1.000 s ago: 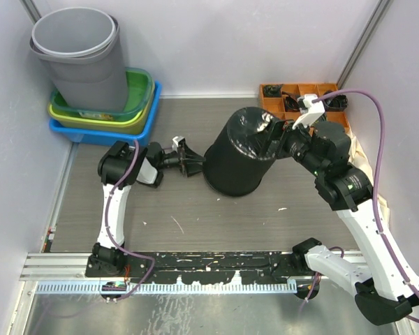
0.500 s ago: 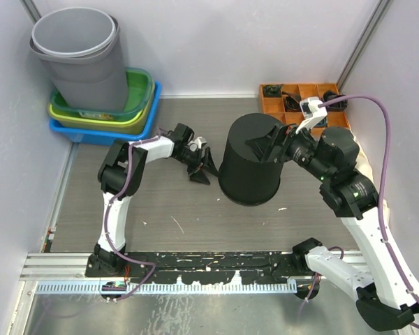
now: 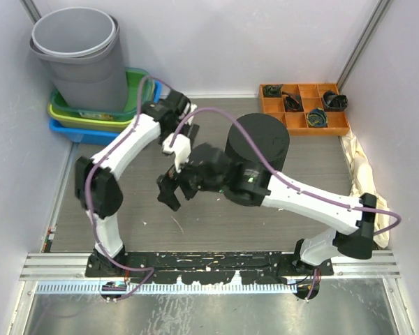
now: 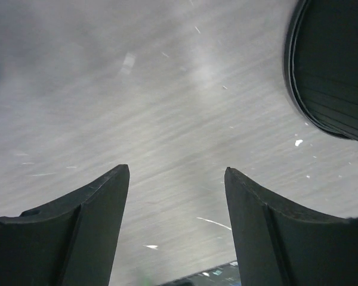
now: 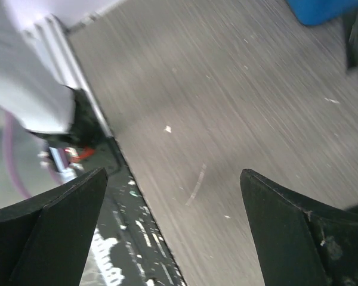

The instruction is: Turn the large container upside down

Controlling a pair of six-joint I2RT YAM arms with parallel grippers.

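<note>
1. Container [image 3: 260,139] stands mid-table, flat base up and mouth down on the table [image 3: 216,227]. It looks already turned over. Nothing holds it.
2. Left gripper [image 4: 176,173]: fingers apart, only bare table between them, empty. In its wrist view the container's lower edge sits up and to the right, clear of the fingers.
3. Right gripper [image 5: 173,179]: spread wide and empty, high over the table, left of the container and well apart from it.
4. Risk: the right arm [image 3: 307,199] lies across the table just in front of the container, with its wrist bulk to the left of it. A pull-back that swings rearward could tip or skid the container, undoing the flip. Empty and resting on its rim, it probably goes over easily.
5. Risk: the right arm's cable [image 3: 195,116] loops past the container's top edge. It could drag or catch there on a retreat.
6. Risk: the left arm [image 3: 126,143] has its wrist right beside the right arm's wrist, left of the container. If both head home together they could knock each other and shove the container.
7. Judged safer: raise the right arm first, move it away from the container, then move the left arm.
</note>
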